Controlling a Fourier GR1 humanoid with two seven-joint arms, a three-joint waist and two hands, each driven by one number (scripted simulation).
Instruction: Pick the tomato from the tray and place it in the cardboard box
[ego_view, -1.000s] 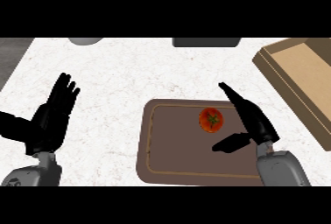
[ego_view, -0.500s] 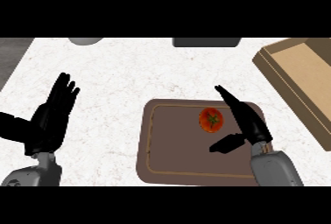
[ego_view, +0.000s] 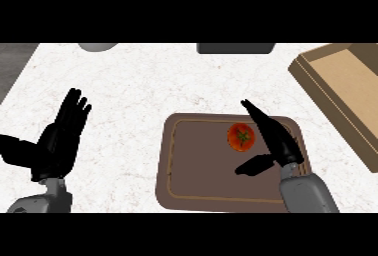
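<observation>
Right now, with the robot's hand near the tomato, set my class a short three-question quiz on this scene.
1. True or false: the tomato lies in the cardboard box.
2. Which hand is beside the tomato? A) left hand B) right hand
3. Fill in: the tomato rests on the brown ____.

Key
1. False; it lies on the tray, and the box stands apart at the right.
2. B; the right hand has straight fingers beside the tomato, while the left hand rests open at the left.
3. tray
</observation>
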